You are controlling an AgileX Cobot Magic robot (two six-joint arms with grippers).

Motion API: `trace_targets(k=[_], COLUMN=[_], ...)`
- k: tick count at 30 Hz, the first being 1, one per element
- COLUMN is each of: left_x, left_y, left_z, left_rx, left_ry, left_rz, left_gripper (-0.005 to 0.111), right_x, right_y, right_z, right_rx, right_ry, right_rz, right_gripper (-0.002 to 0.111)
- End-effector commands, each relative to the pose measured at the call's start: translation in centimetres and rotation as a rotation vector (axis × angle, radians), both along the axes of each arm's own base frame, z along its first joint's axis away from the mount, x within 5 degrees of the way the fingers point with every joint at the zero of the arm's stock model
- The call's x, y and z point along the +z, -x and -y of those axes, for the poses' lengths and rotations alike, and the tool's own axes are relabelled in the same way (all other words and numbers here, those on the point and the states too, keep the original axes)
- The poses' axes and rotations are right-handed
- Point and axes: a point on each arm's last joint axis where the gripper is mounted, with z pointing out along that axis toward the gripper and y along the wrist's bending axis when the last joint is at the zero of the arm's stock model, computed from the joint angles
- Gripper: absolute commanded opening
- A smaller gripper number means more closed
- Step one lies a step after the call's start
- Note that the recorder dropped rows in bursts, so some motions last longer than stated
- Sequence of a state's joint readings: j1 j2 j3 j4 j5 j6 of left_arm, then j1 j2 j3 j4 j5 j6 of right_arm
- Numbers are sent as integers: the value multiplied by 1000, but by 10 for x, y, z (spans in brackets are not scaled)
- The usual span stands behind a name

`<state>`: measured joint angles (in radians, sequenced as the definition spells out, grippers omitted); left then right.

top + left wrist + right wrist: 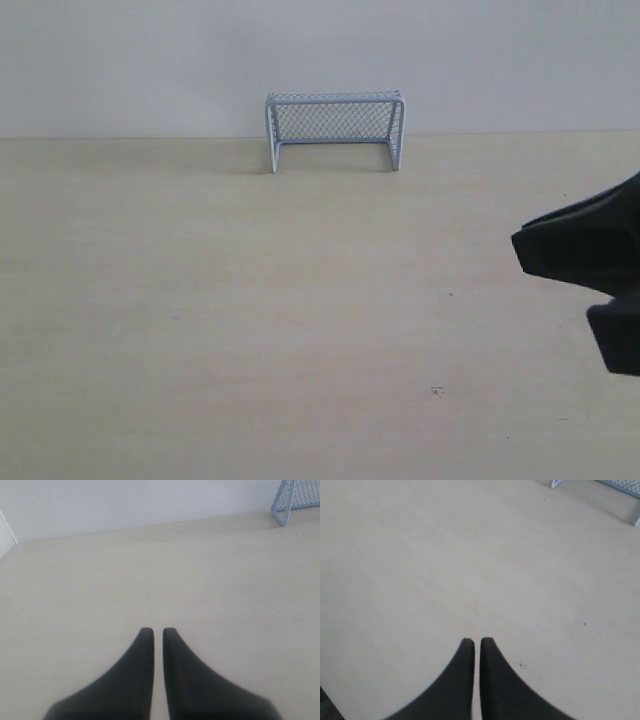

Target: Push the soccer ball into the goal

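One goal (334, 130), pale blue-grey with fine mesh netting, is seen standing upright at the far edge of the table (250, 320). Its back is set close to the white wall (150, 60) and its open mouth is turned toward the exterior camera. Where the soccer ball lies cannot be told from any of the three views, so its place relative to either claw cannot be given.

Pale wooden tabletop is spread in front of the goal, marked by a small dark speck (437, 391) toward the near right.

At the right edge of the exterior view the right gripper (477, 641) is shown as a dark shape, nearer the camera than the goal and well apart from it. In its wrist view the two black fingers are brought together, with only a thin slit left between the tips, and nothing is clamped between them. Bare tabletop lies beneath, and a piece of the goal's frame is caught well beyond the fingertips.

By the left gripper (158, 631) the same state is shown: fingers drawn together, a narrow gap at the tips, nothing gripped. It is poised over bare table, and one side post of the goal with its netting is seen well beyond it.
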<state>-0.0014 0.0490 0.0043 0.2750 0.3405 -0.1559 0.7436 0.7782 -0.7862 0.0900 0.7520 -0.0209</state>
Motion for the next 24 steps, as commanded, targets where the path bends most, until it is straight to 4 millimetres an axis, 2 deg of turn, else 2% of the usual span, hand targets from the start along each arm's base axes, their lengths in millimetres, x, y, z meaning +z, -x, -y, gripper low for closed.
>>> trace_targets(k=[1, 10, 24], left_x=[1, 1, 1], left_y=[0, 0, 0], left_z=[1, 1, 1], left_rx=[-6, -6, -6], left_ry=[9, 9, 9], left_rz=[2, 2, 2], left_gripper=[6, 6, 6], right_x=[-2, -15, -34], right_y=[10, 35, 49], right_z=[11, 34, 47], right_rx=[-17, -19, -20], right_ry=[-35, -85, -117], right_rz=[33, 94, 121], right_gripper=[0, 0, 0])
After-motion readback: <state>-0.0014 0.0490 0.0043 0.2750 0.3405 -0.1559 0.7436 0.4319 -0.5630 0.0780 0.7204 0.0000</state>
